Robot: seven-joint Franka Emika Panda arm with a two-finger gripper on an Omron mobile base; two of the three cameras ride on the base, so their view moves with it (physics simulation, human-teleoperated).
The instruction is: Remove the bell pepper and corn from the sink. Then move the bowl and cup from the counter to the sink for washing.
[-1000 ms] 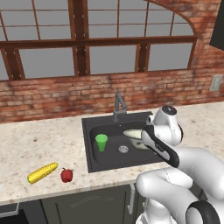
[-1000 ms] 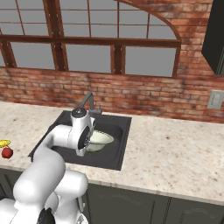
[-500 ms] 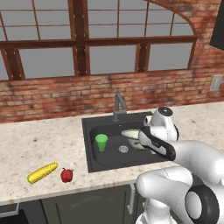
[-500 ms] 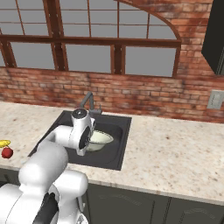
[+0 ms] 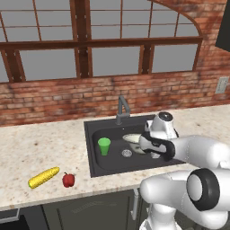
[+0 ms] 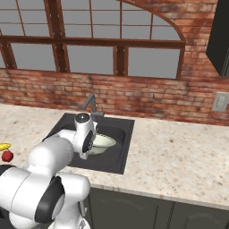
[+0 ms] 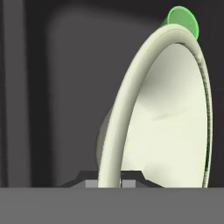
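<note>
arm: shifted slightly left over sink (image 5: 96,148) | bowl (image 6: 102,143): still in claw (image 7: 109,181)

Evenly lit, rendered and soft throughout, without glare. Dim inside the sink (image 5: 96,148), darkest just beyond the hand; faint shading under the bowl (image 7: 170,127). Slightly blurred close to the hand.

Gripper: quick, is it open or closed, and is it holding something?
Gripper: closed on the rim of the bowl, holding it over the sink.
</note>
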